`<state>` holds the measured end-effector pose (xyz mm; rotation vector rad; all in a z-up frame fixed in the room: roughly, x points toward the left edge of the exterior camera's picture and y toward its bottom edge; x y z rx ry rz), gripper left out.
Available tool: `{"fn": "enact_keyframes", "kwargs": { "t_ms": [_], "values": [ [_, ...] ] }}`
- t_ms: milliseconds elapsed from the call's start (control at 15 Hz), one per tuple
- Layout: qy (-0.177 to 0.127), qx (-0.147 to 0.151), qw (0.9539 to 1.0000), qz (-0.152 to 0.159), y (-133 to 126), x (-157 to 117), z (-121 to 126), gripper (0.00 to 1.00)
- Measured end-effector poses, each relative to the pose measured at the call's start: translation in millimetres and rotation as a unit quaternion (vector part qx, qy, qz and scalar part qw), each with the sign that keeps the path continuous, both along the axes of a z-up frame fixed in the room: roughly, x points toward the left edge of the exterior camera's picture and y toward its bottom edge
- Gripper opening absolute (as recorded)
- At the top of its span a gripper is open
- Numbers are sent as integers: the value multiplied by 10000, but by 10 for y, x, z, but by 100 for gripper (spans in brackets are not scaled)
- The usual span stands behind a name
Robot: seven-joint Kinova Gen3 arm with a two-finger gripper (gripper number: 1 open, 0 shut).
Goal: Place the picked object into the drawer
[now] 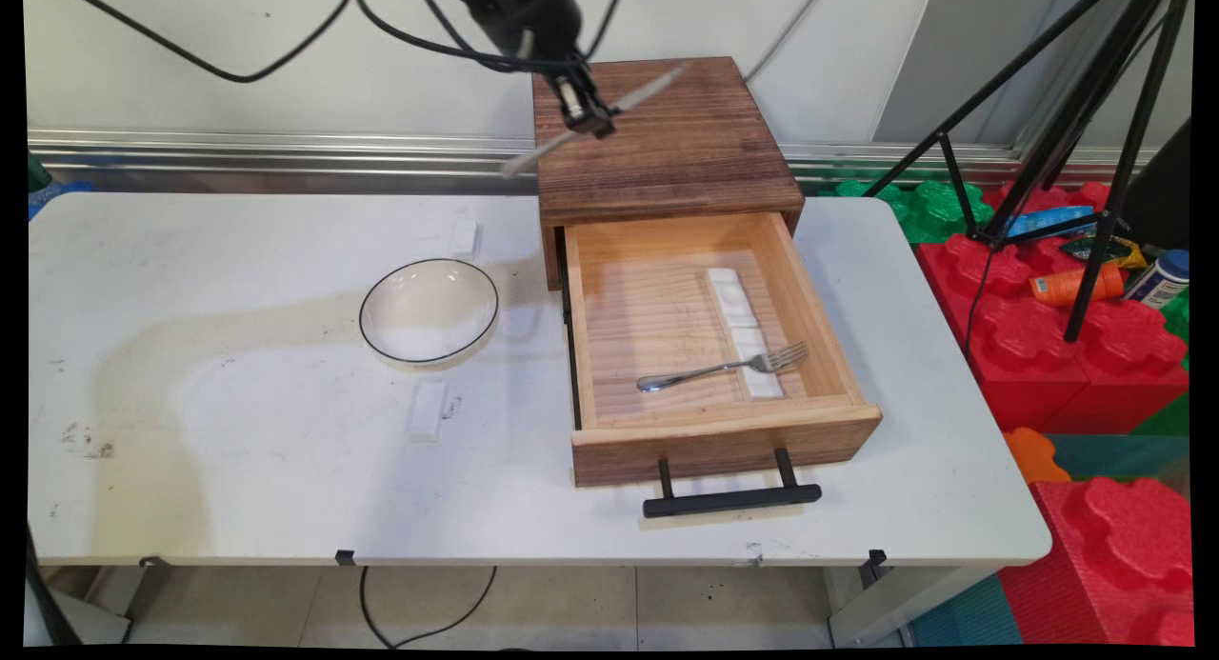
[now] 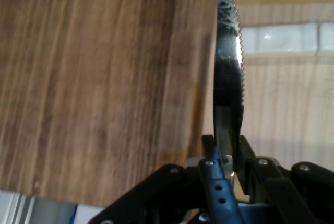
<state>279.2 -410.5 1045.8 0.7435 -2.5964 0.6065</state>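
Above the wooden drawer box (image 1: 667, 141), the gripper (image 1: 586, 117) pinches a table knife (image 1: 595, 117) by its middle, blurred; below, a fork (image 1: 724, 367) lies in the open drawer (image 1: 714, 422), beside a white bowl (image 1: 429, 310). From the hand, fingers (image 2: 211, 153) clamp the serrated blade (image 2: 229, 72).

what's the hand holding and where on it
A table knife with a serrated blade, pinched by the hand roughly mid-length, above the wooden drawer box.
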Motion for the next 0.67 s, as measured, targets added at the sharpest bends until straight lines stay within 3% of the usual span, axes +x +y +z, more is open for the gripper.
{"fn": "enact_keyframes", "kwargs": {
  "t_ms": [267, 667],
  "values": [
    [86, 104, 9993, -342, -78, -361, -133, 0],
    [233, 307, 9974, -616, -269, -702, -456, 0]
  ]
}}
